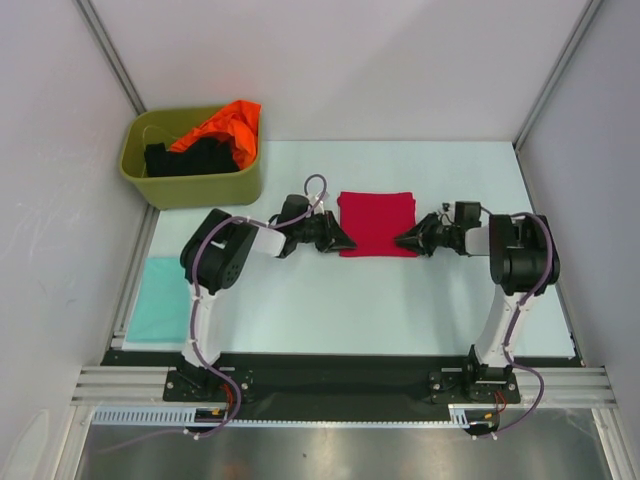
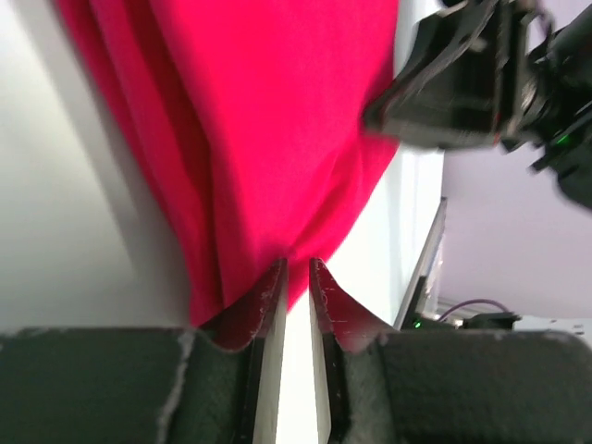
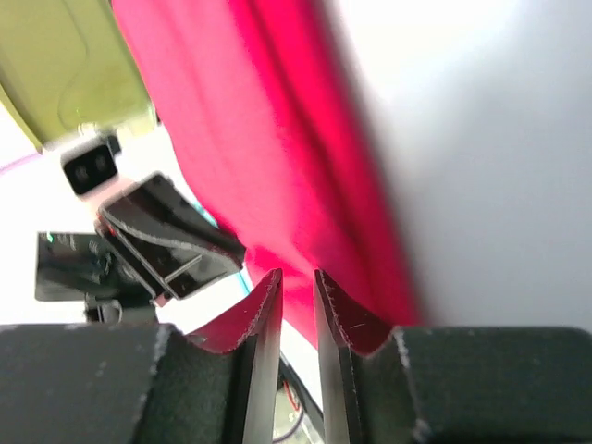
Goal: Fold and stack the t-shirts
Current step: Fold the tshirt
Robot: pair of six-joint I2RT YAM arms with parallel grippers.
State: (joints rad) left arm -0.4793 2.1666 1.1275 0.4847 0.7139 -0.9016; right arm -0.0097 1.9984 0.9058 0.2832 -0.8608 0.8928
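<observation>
The left gripper (image 2: 296,270) has its jaws set narrow, with a thin slit between them. In the left wrist view the bench (image 1: 400,310) shows pale through the lower part of that slit. The fingertips (image 2: 270,294) meet the near corner of the red t-shirt (image 2: 277,120). No cloth is pinched.

The right gripper (image 3: 298,277) is set the same way: a narrow slit, with the tips at the shirt's other near corner. Here too no cloth is pinched.

Each wrist view also shows the opposite gripper across the red cloth, and the shirt's stacked folded edges, which the overhead view does not resolve.

Only the overhead view gives the layout:
- The red t-shirt lies folded into a rectangle at mid-bench, between the two grippers.
- A teal t-shirt (image 1: 160,298) lies folded flat at the left edge of the bench, well apart from it.
- An olive tub (image 1: 200,185) stands at the far left corner.
- The tub holds an orange t-shirt (image 1: 225,122) draped over its far rim and a black t-shirt (image 1: 195,158) bunched inside.
</observation>
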